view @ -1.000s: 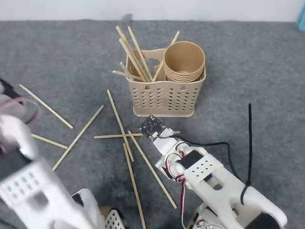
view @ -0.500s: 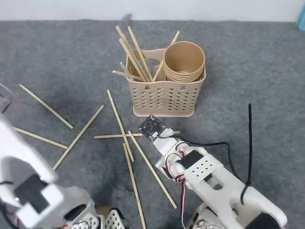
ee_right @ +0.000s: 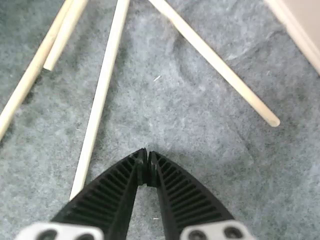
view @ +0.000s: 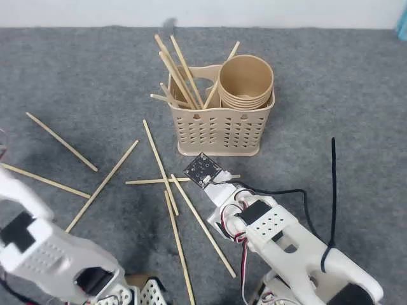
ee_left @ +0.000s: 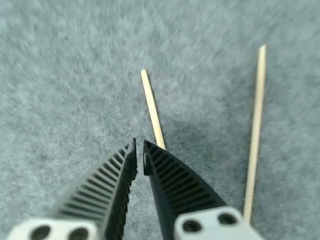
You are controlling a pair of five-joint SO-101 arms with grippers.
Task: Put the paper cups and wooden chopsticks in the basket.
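Note:
A tan slotted basket (view: 219,130) stands at the back of the grey carpet. It holds a stack of paper cups (view: 246,79) and several wooden chopsticks (view: 178,67) leaning to the left. More chopsticks lie loose on the carpet in front (view: 159,165) and to the left (view: 60,141). My right gripper (ee_right: 147,155) is shut and holds nothing, low over the carpet between one chopstick (ee_right: 100,95) and another (ee_right: 215,60). My left gripper (ee_left: 139,146) is shut on nothing. A chopstick (ee_left: 151,105) lies on the carpet just past its tips, and a second one (ee_left: 255,130) lies to the side.
The left arm's white body (view: 44,254) fills the front left corner. The right arm (view: 280,241) and its black cable (view: 332,184) take up the front right. Chopsticks (view: 203,225) cross the carpet between the two arms.
The left arm has drawn back toward the front left corner, uncovering the full length of a chopstick at the left edge. The right arm and the basket have not moved.

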